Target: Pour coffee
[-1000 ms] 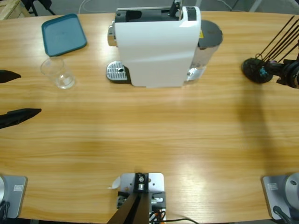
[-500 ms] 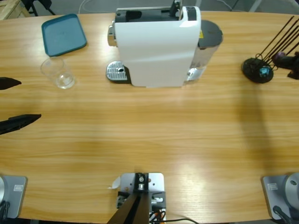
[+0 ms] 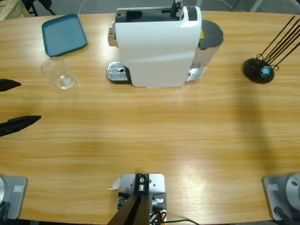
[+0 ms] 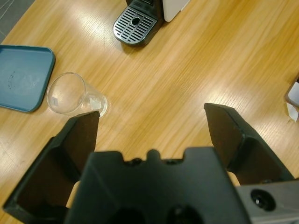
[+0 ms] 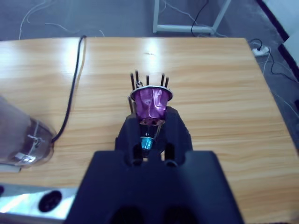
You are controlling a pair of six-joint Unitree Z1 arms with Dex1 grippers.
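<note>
Our left gripper (image 4: 152, 128) gapes empty near the glass (image 3: 58, 73); our right gripper (image 5: 151, 125) pinches a purple capsule (image 5: 151, 103). No coffee is visible: the glass looks empty, left of the machine (image 3: 157, 46), so nearly everything remains.

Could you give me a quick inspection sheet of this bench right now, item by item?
Surface: wooden table, no spills seen.
Job's things: white coffee machine with drip grate; empty clear cup standing apart from it; no coffee seen.
Clutter: teal tray; black capsule stand with rods.
Grippers: left gripper open, empty, near the cup; right gripper shut on a purple capsule, out of the high view.
Cables: black cord on the table running to the machine's tank.
Surroundings: grey floor, white frame legs, loose wires.
</note>
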